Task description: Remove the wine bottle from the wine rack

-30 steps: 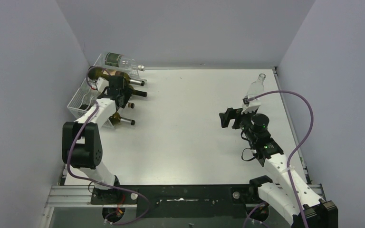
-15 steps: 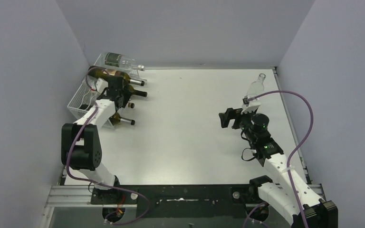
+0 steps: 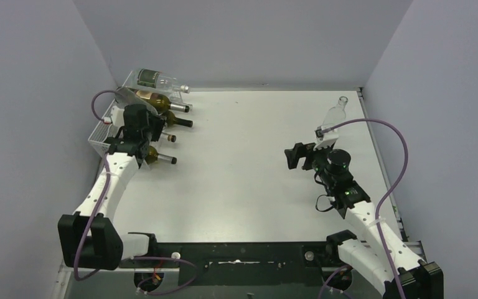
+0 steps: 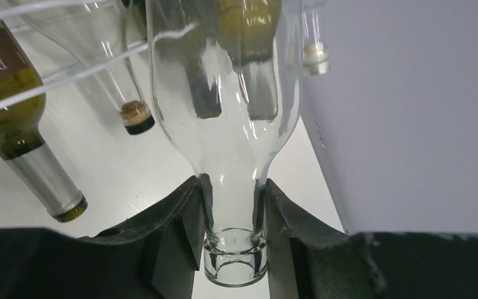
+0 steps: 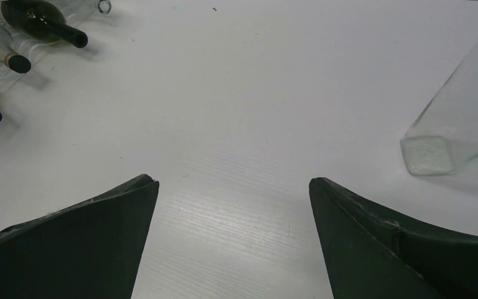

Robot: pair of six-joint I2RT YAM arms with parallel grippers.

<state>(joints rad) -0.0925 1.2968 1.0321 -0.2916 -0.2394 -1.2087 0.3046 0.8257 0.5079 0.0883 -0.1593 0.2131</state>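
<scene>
Left wrist view: the left hand [image 4: 233, 219] is seen clamped on the neck of the wine bottle [image 4: 227, 118], a clear glass one. Its two dark fingers [image 4: 180, 237] are pressed against the neck on either side, just above the lip, and the open mouth is turned toward the camera. The bottle's body is stretched away from the hand, in among the other bottles of the wine rack [image 4: 62, 78], whose pale bars are seen crossing the upper left. Whether the body is resting in a cradle cannot be told. A green bottle [image 4: 12, 106] with a tan label and a foiled neck is seen at the left, and a corked clear bottle [image 4: 109, 68] lies between it and the held one.

From the top external view, the wine rack [image 3: 103, 134] is placed at the far left corner of the surface [image 3: 249, 162], close to the left wall. The left hand [image 3: 138, 121] is positioned at the rack's front edge, and the held bottle is partly hidden beneath it. A labelled clear bottle [image 3: 152, 79] lies on the top row, with an amber bottle [image 3: 152, 98] just below it.

The right hand [image 3: 299, 156] is held right of centre, well apart from the rack, its jaws spread wide and nothing gripped; only bare surface is seen between them in the right wrist view [image 5: 233, 187]. An upright clear bottle [image 3: 335, 112] is stood near the far right edge.
</scene>
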